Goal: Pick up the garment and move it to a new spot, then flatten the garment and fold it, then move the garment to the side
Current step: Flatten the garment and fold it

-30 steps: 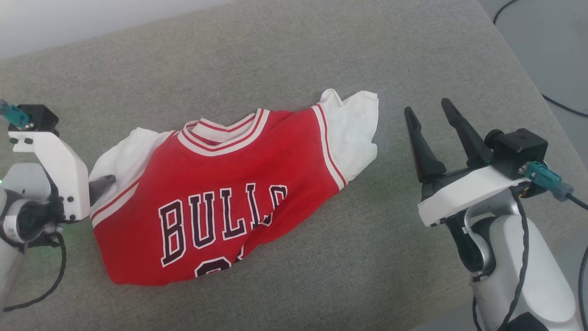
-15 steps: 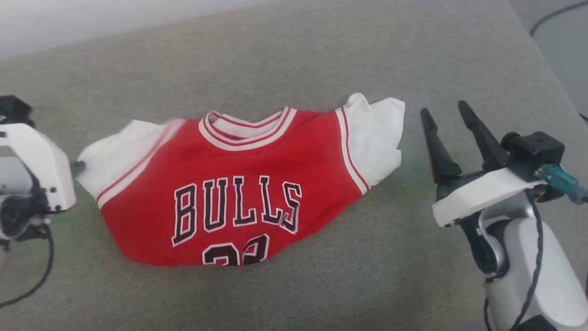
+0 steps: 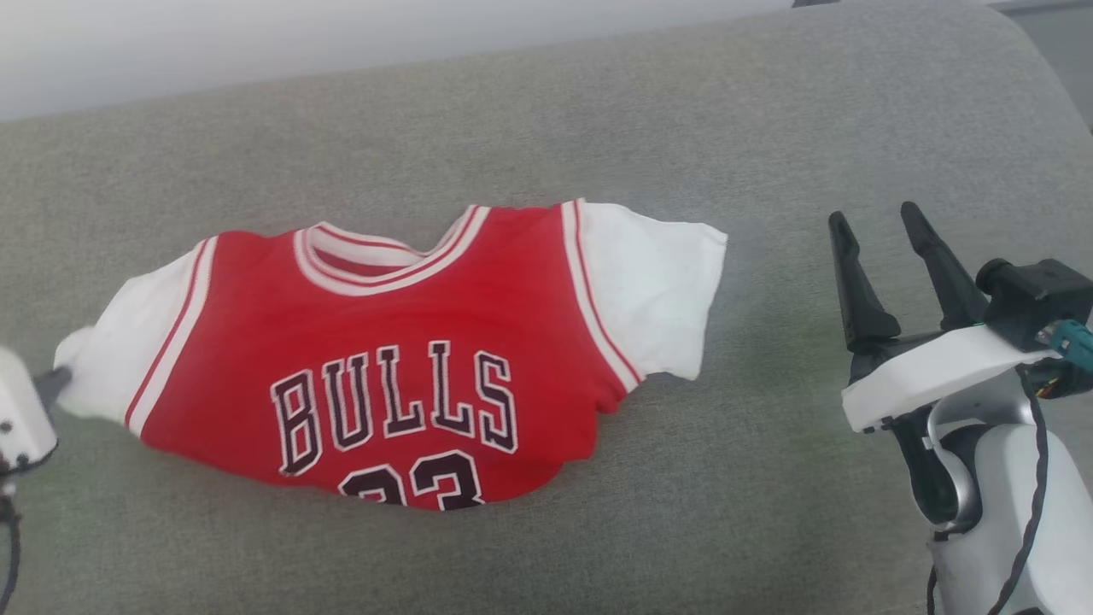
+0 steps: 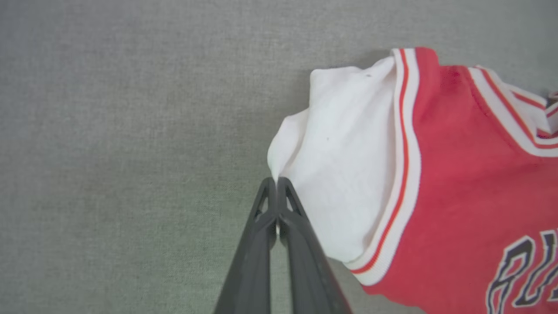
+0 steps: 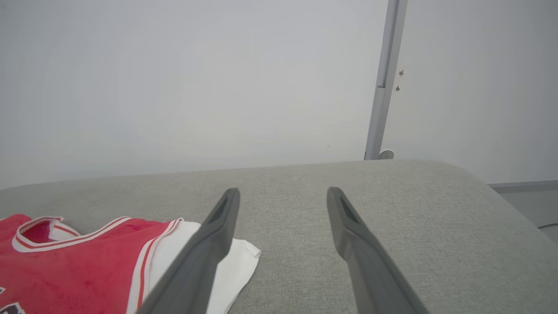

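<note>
The garment (image 3: pixel 410 316), a red shirt with white sleeves and dark "BULLS" lettering, lies face up on the grey cushioned surface (image 3: pixel 768 512), its lower part still bunched. My left gripper (image 3: pixel 53 380) is at the far left edge, shut on the tip of the white left sleeve. In the left wrist view its fingers (image 4: pixel 275 179) meet on a pinched fold of that sleeve of the garment (image 4: pixel 436 174). My right gripper (image 3: pixel 873 213) stands open to the right of the shirt, apart from the right sleeve. Its spread fingers (image 5: pixel 283 191) hold nothing, with the garment (image 5: pixel 78 261) at lower left.
The grey surface curves down at its far right end (image 5: pixel 475 183). A pale wall (image 5: pixel 196 87) rises behind it, with a thin metal post (image 5: pixel 383 87) at the back right. Bare cushion lies in front of and behind the shirt.
The left gripper has shut on the left sleeve and drawn it leftward, spreading the shirt wider; the right sleeve now lies flatter. The head camera has shifted. The right gripper stays open.
</note>
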